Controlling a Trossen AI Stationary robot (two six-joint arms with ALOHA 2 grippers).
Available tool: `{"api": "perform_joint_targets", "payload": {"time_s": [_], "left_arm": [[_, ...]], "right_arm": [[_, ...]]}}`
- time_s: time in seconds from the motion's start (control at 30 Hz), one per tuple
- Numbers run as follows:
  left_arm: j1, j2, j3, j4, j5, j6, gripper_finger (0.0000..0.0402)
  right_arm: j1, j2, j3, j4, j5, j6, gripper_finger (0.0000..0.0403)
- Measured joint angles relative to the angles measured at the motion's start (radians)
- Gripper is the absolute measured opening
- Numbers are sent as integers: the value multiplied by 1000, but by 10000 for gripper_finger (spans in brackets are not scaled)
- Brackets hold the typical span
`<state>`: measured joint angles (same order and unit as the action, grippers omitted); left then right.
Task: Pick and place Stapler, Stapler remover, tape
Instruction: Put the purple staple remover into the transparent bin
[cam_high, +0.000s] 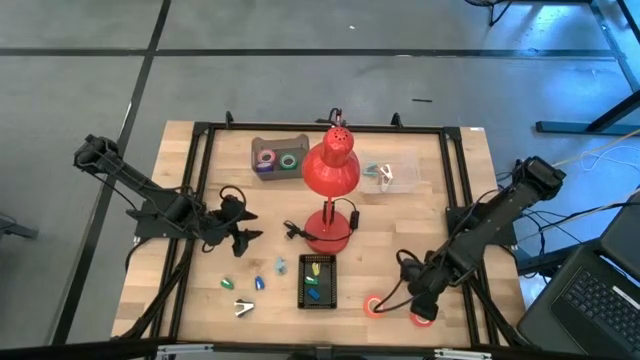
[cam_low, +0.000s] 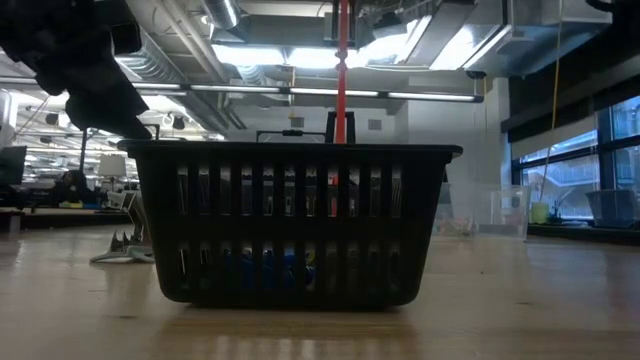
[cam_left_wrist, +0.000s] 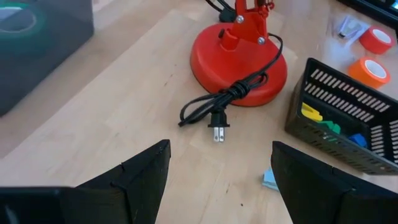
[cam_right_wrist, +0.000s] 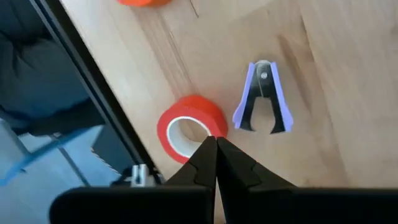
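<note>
While the left gripper is held left of centre with jaws spread wide and empty, the red lamp is recorded at centre. At lower right, the right gripper is clenched, its tips well above a red tape roll, nothing grasped; a purple staple remover lies just beside.

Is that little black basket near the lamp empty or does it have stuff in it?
Not empty. The black basket holds small yellow, green and blue items; the high view and left wrist view show them inside. What they are is unclear.
</note>
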<state>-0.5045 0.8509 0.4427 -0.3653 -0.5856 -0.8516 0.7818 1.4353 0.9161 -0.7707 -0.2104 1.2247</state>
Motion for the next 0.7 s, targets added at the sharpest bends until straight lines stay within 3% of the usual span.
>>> {"api": "perform_joint_targets", "payload": {"time_s": [0.33,0.7], "left_arm": [[0,0,0,-1,0,3,267],[0,0,0,-1,-24,28,267]], "right_arm": [[-1,3,0,-8,5,-171,21],[-14,3,0,-36,113,-298,135]]}}
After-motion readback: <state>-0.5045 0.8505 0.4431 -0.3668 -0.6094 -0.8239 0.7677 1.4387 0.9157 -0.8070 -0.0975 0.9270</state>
